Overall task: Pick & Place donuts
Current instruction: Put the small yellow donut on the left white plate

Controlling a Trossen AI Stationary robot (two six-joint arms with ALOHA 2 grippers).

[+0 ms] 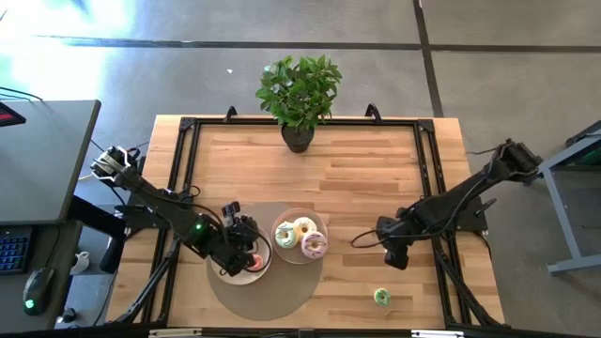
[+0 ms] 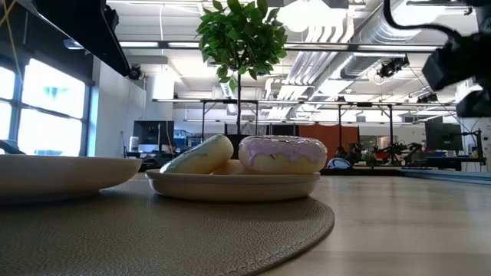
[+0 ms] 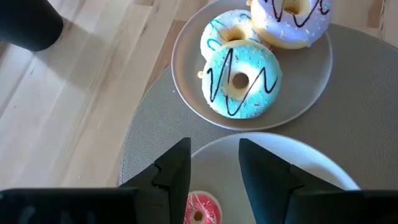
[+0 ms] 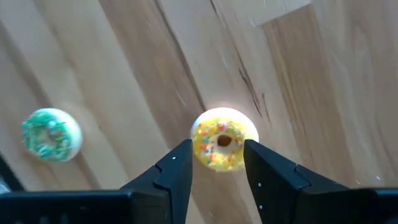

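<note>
Three larger donuts (image 3: 239,81) lie on the right beige plate (image 3: 186,68): one with turquoise icing, one white and one lilac (image 1: 314,246). A pink mini donut (image 3: 199,210) lies flat on the left plate (image 3: 311,168). My left gripper (image 3: 214,149) hangs open well above that plate, past the pink one. A yellow mini donut (image 4: 222,140) and a green mini donut (image 4: 51,134) lie flat on the bare wood at the near right. My right gripper (image 4: 214,152) points down over the yellow one, open, with a fingertip on either side of it. I see no touch.
Both plates stand on a round grey mat (image 1: 263,300) at the table's near middle. A potted plant (image 1: 299,94) stands at the far edge. Black rails (image 1: 183,169) run along the table's left, right and far sides. Bare wood lies between the plates and the plant.
</note>
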